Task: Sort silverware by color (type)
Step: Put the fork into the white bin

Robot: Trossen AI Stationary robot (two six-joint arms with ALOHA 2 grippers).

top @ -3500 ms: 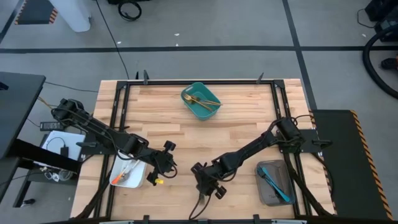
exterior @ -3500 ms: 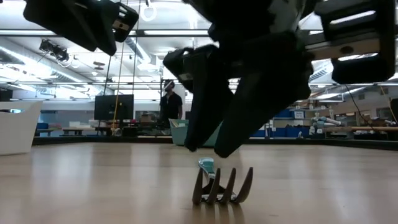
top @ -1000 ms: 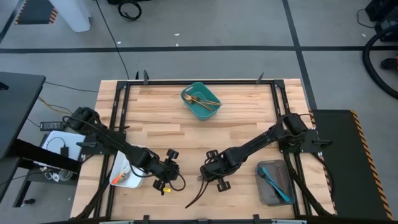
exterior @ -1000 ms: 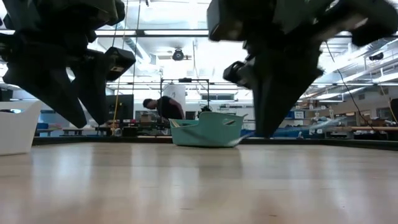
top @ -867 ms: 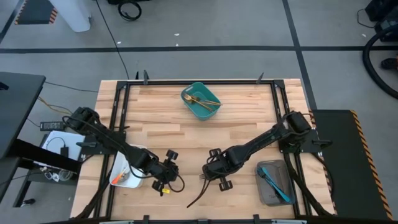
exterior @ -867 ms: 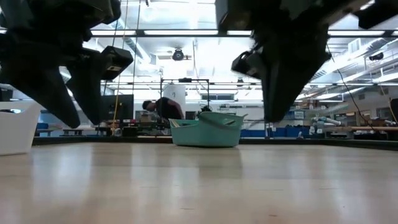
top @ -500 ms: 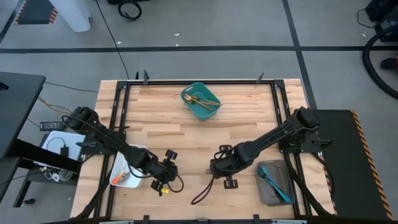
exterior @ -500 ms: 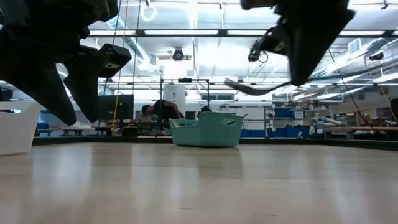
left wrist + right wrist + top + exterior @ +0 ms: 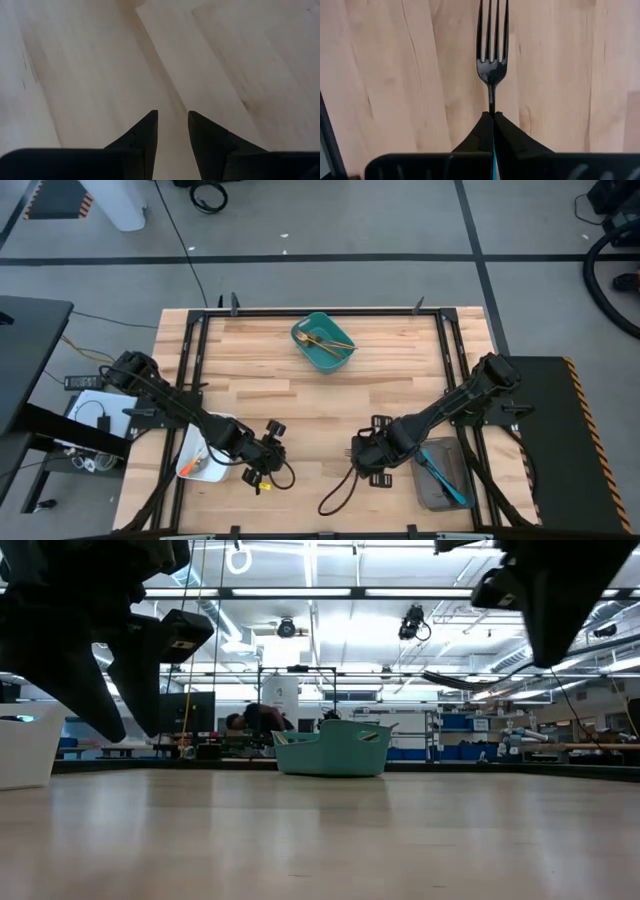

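Overhead, a dark fork [image 9: 338, 498] is being held above the table [image 9: 300, 390] by the right gripper [image 9: 362, 463], just beside the grey tray [image 9: 440, 480]. Nearby, the left gripper [image 9: 262, 473] is being kept slightly parted beside the white tray [image 9: 205, 465]. Through the right wrist view, the fork [image 9: 492, 45] is being clamped by its neck between closed fingers [image 9: 482, 132].

overhead, table-level, two wrist close-ups

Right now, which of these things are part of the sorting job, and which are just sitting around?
Part of the job:
- fork pinched in the right gripper
- gold utensils
- blue-handled utensil
- orange-handled utensils
- left gripper, open, empty
- teal bin, grey tray, white tray holding them

Just around:
- table
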